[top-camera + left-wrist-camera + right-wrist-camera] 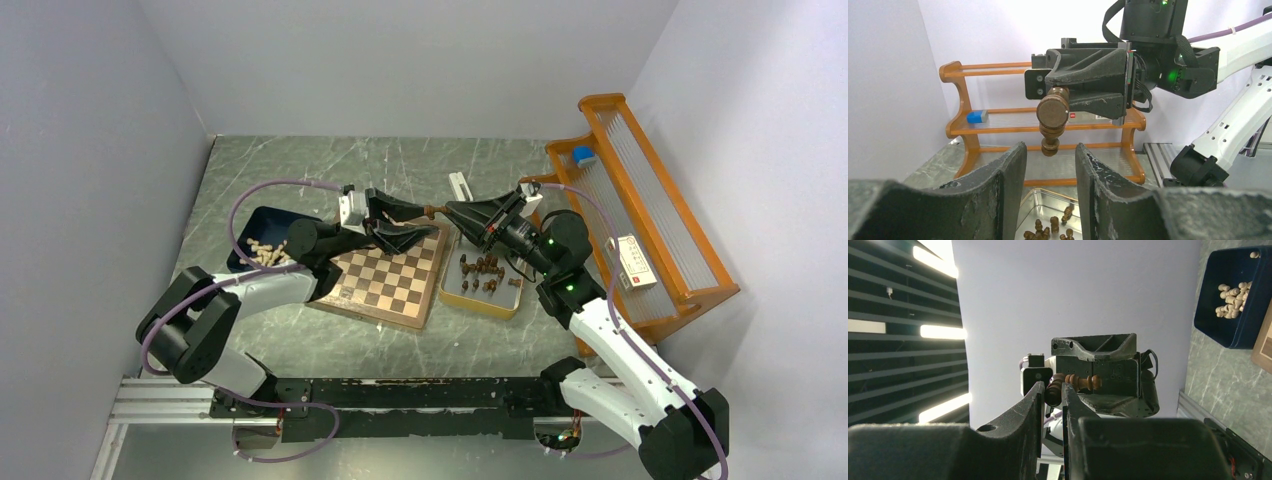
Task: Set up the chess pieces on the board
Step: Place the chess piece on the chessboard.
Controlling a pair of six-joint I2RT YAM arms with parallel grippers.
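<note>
Pinching a dark chess piece (pixel 1053 120) in right claw (pixel 1053 390), left claw (pixel 1049 151) half-open, empty, facing it, yellow-rimmed tray (pixel 478 306) nearby

The top camera looks down from high behind the near edge over the table (pixel 330 345). The wrist cameras face each other closely, both showing the same chess piece (pixel 1053 112).

Grey-green marble table (pixel 300 170) carries the board (pixel 385 285) near centre, navy bin (pixel 270 218) at 10 o'clock, yellow-rimmed tray (pixel 480 304) just beside the board at 3, white bracket (pixel 461 186) at 12, orange rack (pixel 690 292) far 3.
</note>
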